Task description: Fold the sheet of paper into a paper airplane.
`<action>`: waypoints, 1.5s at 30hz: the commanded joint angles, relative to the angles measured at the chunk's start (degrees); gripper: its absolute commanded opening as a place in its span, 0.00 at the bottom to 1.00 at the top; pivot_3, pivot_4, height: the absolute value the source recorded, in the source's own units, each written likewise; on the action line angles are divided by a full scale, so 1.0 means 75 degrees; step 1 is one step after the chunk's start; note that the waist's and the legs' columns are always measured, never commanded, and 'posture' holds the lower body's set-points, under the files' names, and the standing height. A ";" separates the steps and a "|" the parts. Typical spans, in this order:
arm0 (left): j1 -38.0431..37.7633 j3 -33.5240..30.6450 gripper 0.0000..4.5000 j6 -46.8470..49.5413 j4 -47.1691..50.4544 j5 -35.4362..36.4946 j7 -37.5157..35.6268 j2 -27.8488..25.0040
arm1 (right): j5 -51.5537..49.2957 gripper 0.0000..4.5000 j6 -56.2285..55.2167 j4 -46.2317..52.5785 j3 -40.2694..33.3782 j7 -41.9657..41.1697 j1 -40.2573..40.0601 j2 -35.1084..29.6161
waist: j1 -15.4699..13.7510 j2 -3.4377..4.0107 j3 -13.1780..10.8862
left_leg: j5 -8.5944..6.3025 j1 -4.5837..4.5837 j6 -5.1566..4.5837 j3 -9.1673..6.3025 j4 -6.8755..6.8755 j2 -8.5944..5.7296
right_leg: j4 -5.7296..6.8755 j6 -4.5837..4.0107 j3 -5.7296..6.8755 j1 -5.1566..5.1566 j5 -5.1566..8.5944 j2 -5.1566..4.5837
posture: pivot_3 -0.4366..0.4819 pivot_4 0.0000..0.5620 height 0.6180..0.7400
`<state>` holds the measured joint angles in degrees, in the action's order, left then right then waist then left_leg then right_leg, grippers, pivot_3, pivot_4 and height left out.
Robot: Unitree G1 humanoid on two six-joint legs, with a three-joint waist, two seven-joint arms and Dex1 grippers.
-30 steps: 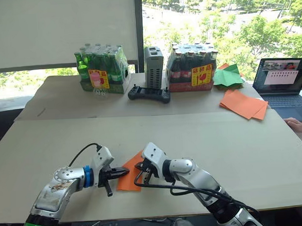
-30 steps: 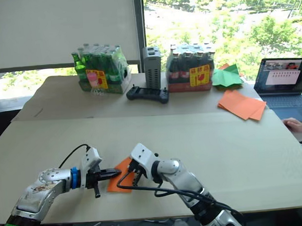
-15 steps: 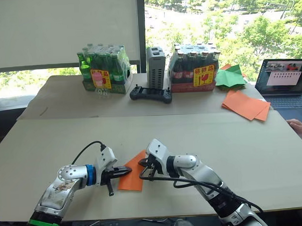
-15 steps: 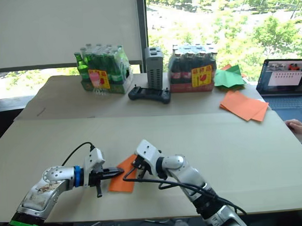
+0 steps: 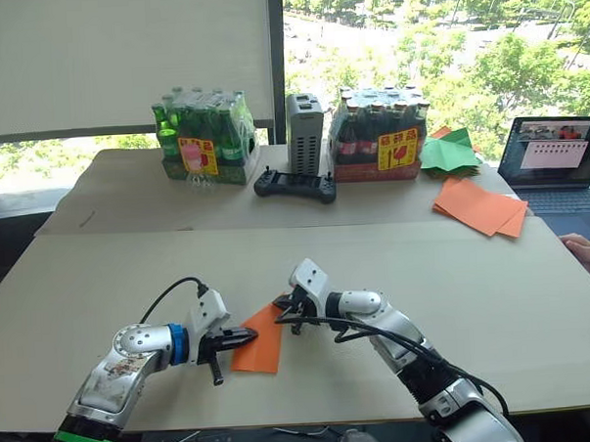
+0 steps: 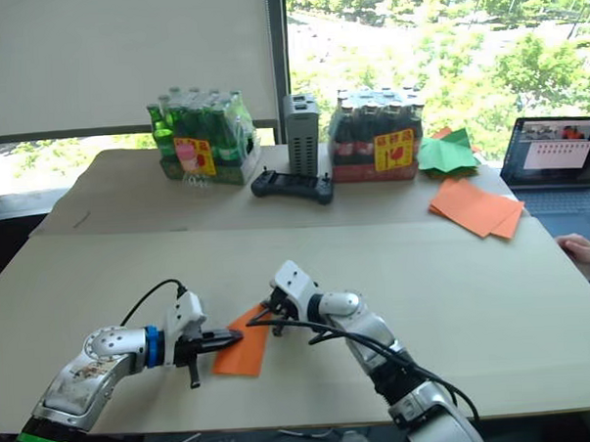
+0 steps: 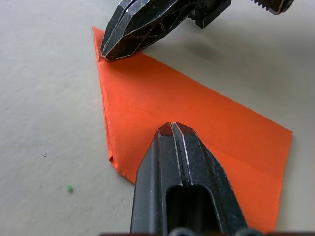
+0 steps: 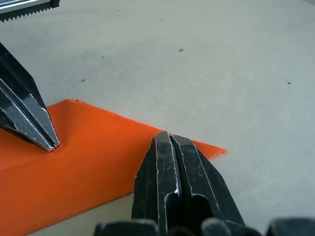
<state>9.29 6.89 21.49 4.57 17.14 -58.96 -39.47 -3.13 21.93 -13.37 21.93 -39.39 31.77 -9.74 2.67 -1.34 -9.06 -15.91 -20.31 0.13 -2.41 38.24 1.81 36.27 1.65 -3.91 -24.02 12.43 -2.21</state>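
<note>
Since the earlier frame the right gripper had slid to the far tip of the sheet of paper, near the table's front edge; left gripper pressed its left edge. Both w/ fingers closed, gripping nothing. Only a narrow folded wedge so far, prob. mid-task; wing folds left.

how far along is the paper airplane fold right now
Done: the thin orange sheet of paper is already folded into a narrow pointed wedge lying flat on the beige table. In hand: the shut left tool and shut right tool press their tips on it, apparently flattening a crease. Left: no raised wings show, so wing folds probably remain.
</note>
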 commanded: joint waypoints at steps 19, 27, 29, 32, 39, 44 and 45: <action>-0.0175 0.0250 0.00 0.0232 -0.0026 -0.0230 0.0097 -0.0128 | 0.0164 0.00 -0.0329 0.0234 0.0278 -0.0364 -0.0911 -0.0064 | 0.0005 0.0005 0.0003 | 0.0000 0.0003 -0.0001 0.0002 -0.0007 0.0002 | 0.0001 0.0000 -0.0005 -0.0002 0.0003 0.0004 | 0.48 0.27 0.94; -0.0153 0.0251 0.00 0.0281 -0.0012 -0.0234 0.0111 -0.0145 | 0.0166 0.00 0.0112 0.1179 0.0676 -0.0558 -0.1538 -0.0233 | 0.0005 0.0008 0.0005 | 0.0000 0.0008 -0.0001 0.0004 -0.0010 0.0004 | 0.0000 0.0028 -0.0005 -0.0001 0.0021 0.0006 | 0.48 0.27 0.94; -0.0154 0.0258 0.00 0.0288 -0.0006 -0.0239 0.0108 -0.0151 | 0.0198 0.00 0.0177 0.1316 0.0773 -0.0597 -0.1612 -0.0284 | 0.0006 0.0009 0.0005 | 0.0000 0.0008 -0.0001 0.0004 -0.0010 0.0004 | 0.0000 0.0053 -0.0005 -0.0001 0.0038 0.0006 | 0.48 0.27 0.94; -0.0130 0.0264 0.00 0.0300 -0.0016 -0.0243 0.0111 -0.0146 | 0.0163 0.00 0.0289 0.1526 0.0878 -0.0711 -0.1704 -0.0343 | 0.0002 0.0009 0.0006 | 0.0000 0.0008 -0.0001 0.0004 -0.0010 0.0004 | 0.0000 0.0054 -0.0005 -0.0001 0.0039 0.0006 | 0.48 0.27 0.94; -0.0087 0.0282 0.00 0.0320 -0.0025 -0.0257 0.0090 -0.0160 | 0.0063 0.00 0.0532 0.1881 0.1006 -0.0855 -0.1910 -0.0491 | -0.0004 0.0010 0.0006 | 0.0000 0.0008 -0.0001 0.0004 -0.0010 0.0004 | -0.0001 0.0055 -0.0005 -0.0001 0.0041 0.0005 | 0.48 0.27 0.94; -0.0076 0.0312 0.00 0.0310 -0.0040 -0.0274 0.0071 -0.0179 | -0.0012 0.00 0.0720 0.2184 0.1094 -0.1003 -0.2081 -0.0603 | -0.0009 0.0010 0.0006 | 0.0000 0.0007 -0.0001 0.0003 -0.0010 0.0004 | -0.0002 0.0056 -0.0005 -0.0001 0.0042 0.0005 | 0.48 0.27 0.94; -0.0074 0.0315 0.00 0.0311 -0.0040 -0.0274 0.0068 -0.0183 | -0.0026 0.00 0.0766 0.2247 0.1111 -0.1039 -0.2115 -0.0627 | -0.0009 0.0009 0.0006 | 0.0000 0.0006 -0.0001 0.0003 -0.0010 0.0004 | -0.0002 0.0056 -0.0005 -0.0001 0.0042 0.0005 | 0.48 0.27 0.94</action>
<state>9.49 7.38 22.41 5.51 17.11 -58.27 -40.17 -3.44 24.25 4.67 26.99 -45.50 17.93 -13.35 2.60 -1.27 -9.01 -15.91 -20.26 0.12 -2.38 38.16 1.84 36.25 2.08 -3.94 -24.03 12.75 -2.17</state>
